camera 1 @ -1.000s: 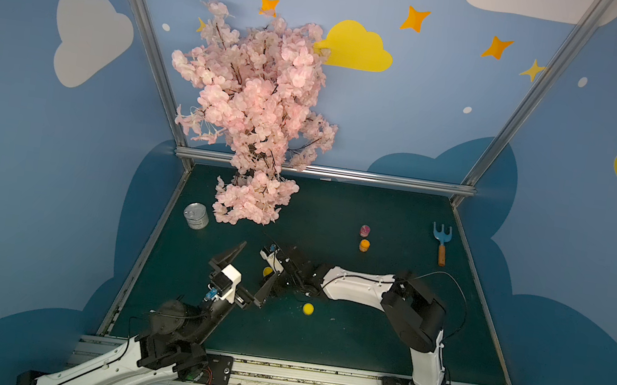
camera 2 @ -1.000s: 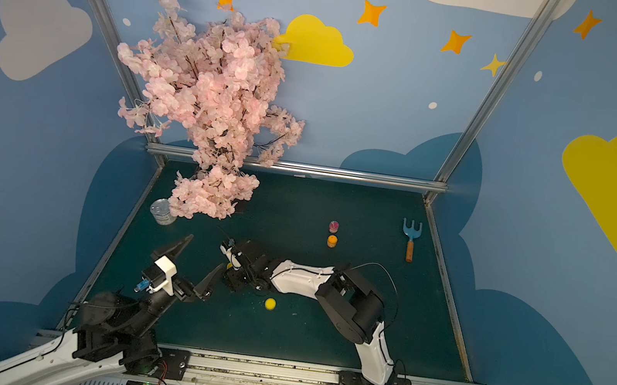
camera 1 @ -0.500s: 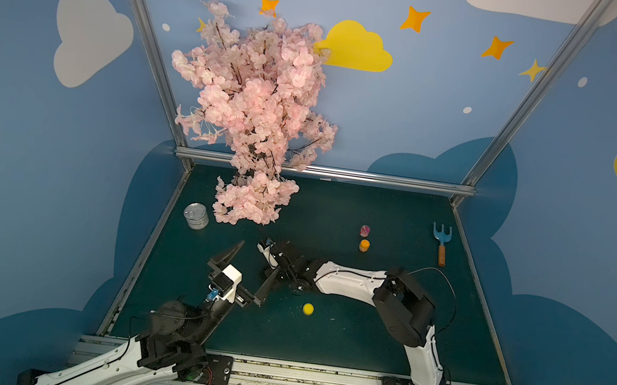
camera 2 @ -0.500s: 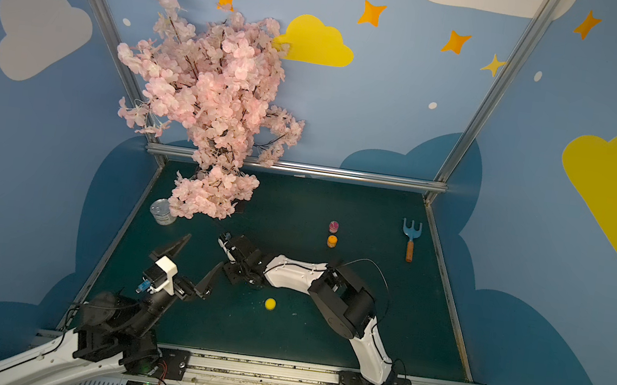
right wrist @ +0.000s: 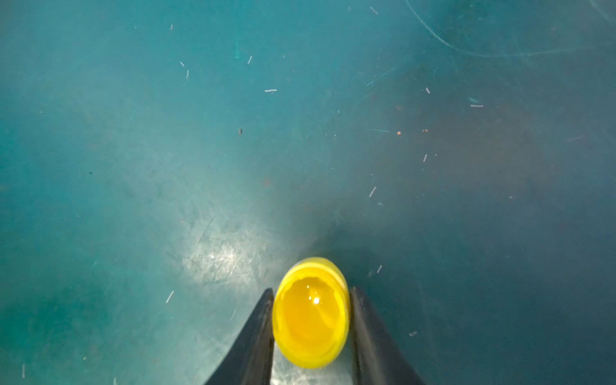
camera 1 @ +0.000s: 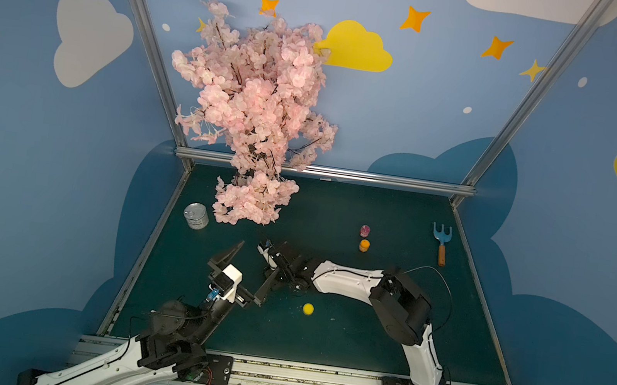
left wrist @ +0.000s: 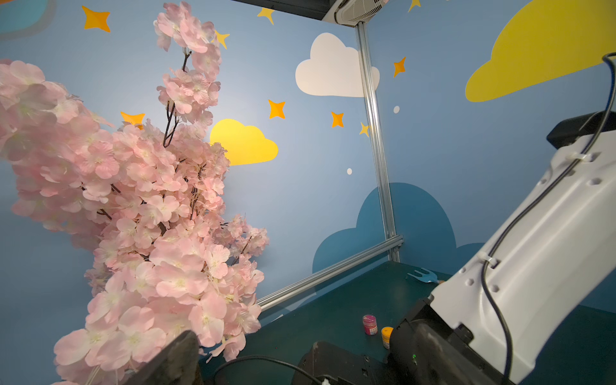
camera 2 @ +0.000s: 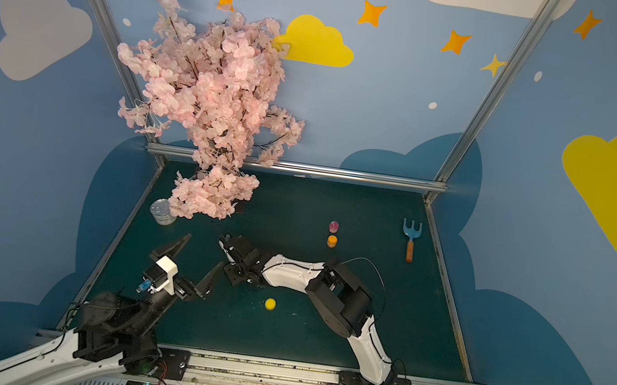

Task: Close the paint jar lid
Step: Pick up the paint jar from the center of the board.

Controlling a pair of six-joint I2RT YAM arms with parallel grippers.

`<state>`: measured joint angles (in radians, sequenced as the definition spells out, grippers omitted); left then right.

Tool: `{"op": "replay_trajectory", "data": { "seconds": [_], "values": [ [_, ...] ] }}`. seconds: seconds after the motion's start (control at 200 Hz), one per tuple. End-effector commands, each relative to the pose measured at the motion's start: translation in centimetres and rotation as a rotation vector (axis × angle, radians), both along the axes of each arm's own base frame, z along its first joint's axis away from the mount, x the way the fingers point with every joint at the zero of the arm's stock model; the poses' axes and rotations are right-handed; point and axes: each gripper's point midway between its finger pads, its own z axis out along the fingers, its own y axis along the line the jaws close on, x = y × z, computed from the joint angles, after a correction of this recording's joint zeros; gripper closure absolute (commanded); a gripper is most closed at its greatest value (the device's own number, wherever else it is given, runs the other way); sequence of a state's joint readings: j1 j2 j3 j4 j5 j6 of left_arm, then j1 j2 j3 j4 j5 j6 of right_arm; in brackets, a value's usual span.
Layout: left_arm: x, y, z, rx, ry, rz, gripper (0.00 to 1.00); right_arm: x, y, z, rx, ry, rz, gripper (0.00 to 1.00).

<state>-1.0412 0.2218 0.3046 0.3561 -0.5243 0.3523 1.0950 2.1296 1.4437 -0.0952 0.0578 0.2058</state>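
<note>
Pinching the open jar (right wrist: 310, 313) between its fingers, the right claw (right wrist: 311, 289) has it steadied; the lid (camera 1: 308, 309) lies on the mat (camera 1: 361, 330) near that claw, untouched. The left claw (camera 1: 248, 270), spread wide, hangs just beside the right one. Fetching and seating the lid remain. A second ago the right claw stood wider.

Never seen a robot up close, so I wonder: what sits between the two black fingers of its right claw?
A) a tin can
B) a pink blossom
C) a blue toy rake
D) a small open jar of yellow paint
D: the right wrist view shows the yellow paint jar, lid off and glossy inside, with a black finger of the right gripper against each side.
</note>
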Motion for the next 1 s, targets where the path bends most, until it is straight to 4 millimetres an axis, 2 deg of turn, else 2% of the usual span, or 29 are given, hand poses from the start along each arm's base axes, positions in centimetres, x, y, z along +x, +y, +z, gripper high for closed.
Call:
{"op": "replay_trajectory", "data": {
  "seconds": [0.0,0.125,0.185,0.646,0.781,0.996],
  "values": [
    [0.0,0.2,0.4,-0.011,-0.006,0.006,0.0,0.0,0.3,-0.2,-0.01,0.002,-0.006,0.66],
    [0.0,0.1,0.4,-0.011,-0.005,0.005,0.0,0.2,0.5,-0.1,-0.012,0.001,-0.005,0.57],
    [0.0,0.1,0.4,-0.01,-0.005,0.002,0.0,0.2,0.7,-0.1,-0.017,0.0,-0.003,0.57],
    [-0.1,0.1,0.5,-0.012,-0.005,0.001,0.0,0.2,0.6,-0.4,-0.034,0.007,-0.007,0.75],
    [0.0,0.0,0.3,-0.007,-0.005,0.002,0.0,0.8,-1.0,-0.2,-0.097,-0.025,-0.038,0.78],
    [0.2,-0.6,-0.1,0.021,-0.001,-0.003,0.0,0.6,-5.0,0.7,-0.153,-0.082,-0.083,0.78]
  ]
}}
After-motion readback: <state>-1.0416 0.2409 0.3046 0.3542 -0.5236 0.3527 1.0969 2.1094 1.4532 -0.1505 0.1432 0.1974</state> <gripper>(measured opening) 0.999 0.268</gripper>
